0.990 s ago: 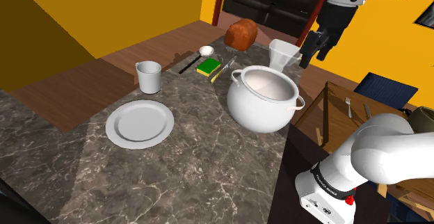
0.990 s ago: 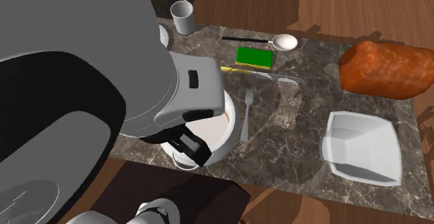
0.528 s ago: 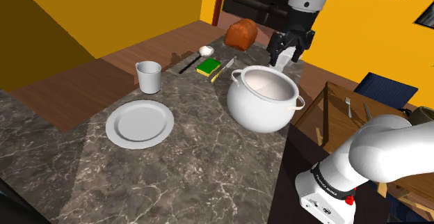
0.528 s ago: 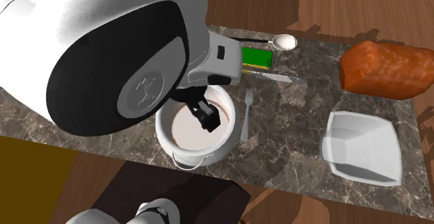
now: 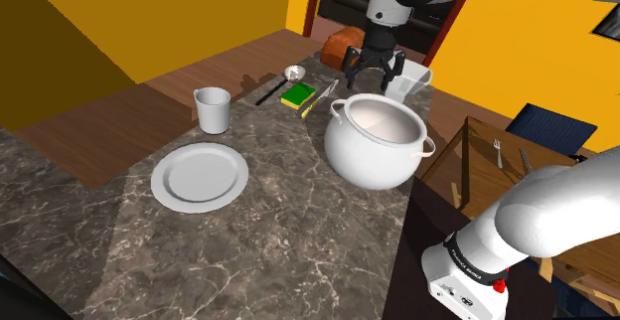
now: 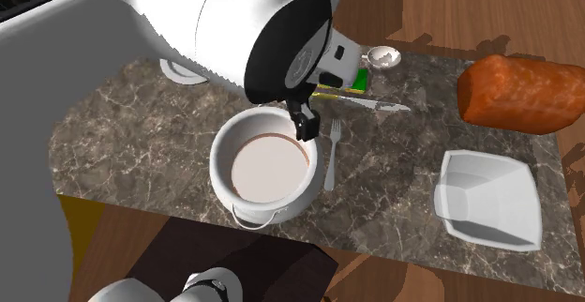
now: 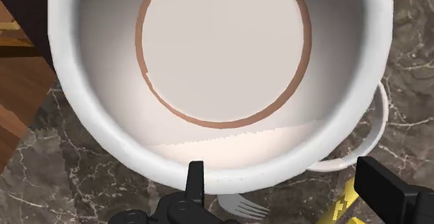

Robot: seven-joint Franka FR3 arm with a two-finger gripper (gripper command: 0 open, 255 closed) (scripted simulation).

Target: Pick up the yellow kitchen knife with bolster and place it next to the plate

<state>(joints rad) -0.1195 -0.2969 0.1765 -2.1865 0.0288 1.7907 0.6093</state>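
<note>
Change since half a second back: gripper (image 5: 372, 80) shifted off the square bowl (image 5: 415, 80) to above the pot's (image 5: 378, 141) far rim. Fingers apart, clasping nothing. Knife (image 5: 318, 99): flat on the marble top (image 5: 278, 239) just beyond the pot, near the gripper, outside its fingers. Adjacent: fork (image 6: 331, 155) just beside the pot; green sponge (image 5: 296, 95) alongside the knife. Obstruction: the pot, directly under the gripper. Long axis parallel to the sponge's edge; yellow handle toward the plate (image 5: 199, 176), blade tip toward the bread loaf (image 5: 343, 45).

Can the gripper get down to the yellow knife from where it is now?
Likely yes. The open gripper hovers by the pot rim; the knife lies uncovered, nothing over it, though the green sponge sits close beside it.
</note>
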